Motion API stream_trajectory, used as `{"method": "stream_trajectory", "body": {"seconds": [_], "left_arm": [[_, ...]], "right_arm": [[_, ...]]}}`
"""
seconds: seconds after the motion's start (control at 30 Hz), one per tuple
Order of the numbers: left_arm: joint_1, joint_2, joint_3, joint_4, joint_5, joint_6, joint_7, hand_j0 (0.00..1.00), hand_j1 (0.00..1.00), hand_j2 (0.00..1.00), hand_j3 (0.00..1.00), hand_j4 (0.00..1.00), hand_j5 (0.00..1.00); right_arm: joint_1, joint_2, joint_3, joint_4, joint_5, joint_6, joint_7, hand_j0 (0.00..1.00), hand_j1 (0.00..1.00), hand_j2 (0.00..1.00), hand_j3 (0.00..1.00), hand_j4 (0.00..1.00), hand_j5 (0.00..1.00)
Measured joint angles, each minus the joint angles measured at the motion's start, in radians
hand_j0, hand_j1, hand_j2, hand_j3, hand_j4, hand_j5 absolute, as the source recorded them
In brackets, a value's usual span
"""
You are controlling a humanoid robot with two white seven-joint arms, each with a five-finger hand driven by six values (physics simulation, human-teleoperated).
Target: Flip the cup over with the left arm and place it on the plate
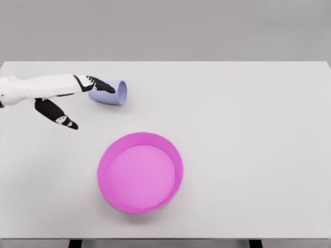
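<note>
A pale blue cup lies on its side at the back left of the white table, its open mouth facing right. My left hand comes in from the left edge with its fingers spread. The upper fingers lie over the cup's closed end, touching or nearly so, while the thumb points down toward the front, apart from the cup. The hand is open and holds nothing. A magenta plate with a raised rim sits nearer the front, below and slightly right of the cup.
The table's front edge runs along the bottom of the picture, with dark table legs showing beneath it. A grey wall stands behind the table.
</note>
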Motion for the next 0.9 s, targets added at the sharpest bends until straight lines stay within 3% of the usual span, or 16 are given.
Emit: {"method": "stream_trajectory", "body": {"seconds": [0.07, 0.23, 0.43, 0.63, 0.77, 0.9], "left_arm": [[-0.006, -0.004, 0.0, 0.01, 0.003, 0.0, 0.0, 1.0, 1.0, 1.0, 1.0, 1.0, 1.0], [-0.014, -0.117, 0.024, 0.152, 0.074, 0.001, 0.0, 1.0, 1.0, 1.0, 1.0, 1.0, 1.0], [-0.018, -0.198, 0.035, 0.206, 0.081, 0.055, 0.0, 1.0, 1.0, 1.0, 1.0, 1.0, 1.0], [-0.008, -0.265, 0.073, 0.24, -0.037, 0.367, 0.0, 1.0, 1.0, 1.0, 1.0, 1.0, 1.0], [-0.005, -0.325, 0.133, 0.256, -0.173, 0.423, 0.0, 1.0, 1.0, 1.0, 1.0, 1.0, 1.0], [0.006, -0.367, 0.151, 0.279, -0.263, 0.438, 0.0, 1.0, 1.0, 1.0, 1.0, 1.0, 1.0]], "right_arm": [[0.006, 0.0, 0.0, 0.001, 0.0, 0.0, 0.001, 1.0, 1.0, 1.0, 1.0, 1.0, 1.0], [0.005, 0.0, 0.0, 0.001, -0.001, 0.0, 0.001, 1.0, 1.0, 1.0, 1.0, 1.0, 1.0], [0.006, 0.0, -0.001, 0.001, -0.001, 0.0, 0.001, 1.0, 1.0, 1.0, 1.0, 1.0, 1.0], [0.006, 0.0, -0.001, 0.002, -0.001, 0.0, 0.001, 1.0, 1.0, 1.0, 1.0, 1.0, 1.0], [0.005, 0.0, -0.001, 0.002, -0.001, 0.0, 0.001, 1.0, 1.0, 1.0, 1.0, 1.0, 1.0], [0.005, 0.0, -0.001, 0.002, -0.001, 0.0, 0.001, 1.0, 1.0, 1.0, 1.0, 1.0, 1.0]]}}
